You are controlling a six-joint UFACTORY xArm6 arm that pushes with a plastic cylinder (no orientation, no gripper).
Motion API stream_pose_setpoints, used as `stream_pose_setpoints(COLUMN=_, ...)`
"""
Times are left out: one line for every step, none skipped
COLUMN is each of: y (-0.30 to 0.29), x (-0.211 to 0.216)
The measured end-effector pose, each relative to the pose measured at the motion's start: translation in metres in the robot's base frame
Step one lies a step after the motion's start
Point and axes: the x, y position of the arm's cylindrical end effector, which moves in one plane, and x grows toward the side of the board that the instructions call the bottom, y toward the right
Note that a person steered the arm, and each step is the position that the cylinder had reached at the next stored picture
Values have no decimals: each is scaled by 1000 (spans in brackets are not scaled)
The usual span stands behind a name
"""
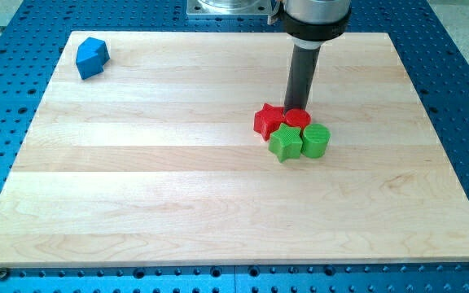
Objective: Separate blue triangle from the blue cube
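Two blue blocks sit pressed together at the board's top left corner and read as one lump. The blue triangle seems to be the lower left part and the blue cube the upper right part; the seam between them is hard to make out. My tip is far to their right, near the middle of the board. It stands just behind a red cylinder, touching or nearly touching it.
A tight cluster lies at my tip: a red star, the red cylinder, a green star and a green cylinder. The wooden board rests on a blue perforated table.
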Motion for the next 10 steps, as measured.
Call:
stream_pose_setpoints(y=32, x=-1)
stream_pose_setpoints(y=46, x=-21)
stream_pose_setpoints(y=46, x=-70)
stream_pose_setpoints(y=13, x=-100)
stream_pose_setpoints(y=-99, x=-87)
stream_pose_setpoints(y=-234, x=-66)
stream_pose_setpoints(y=-339, x=-58)
stream_pose_setpoints(y=-372, x=-78)
stream_pose_setpoints(y=-372, x=-108)
stream_pose_setpoints(y=-359, x=-126)
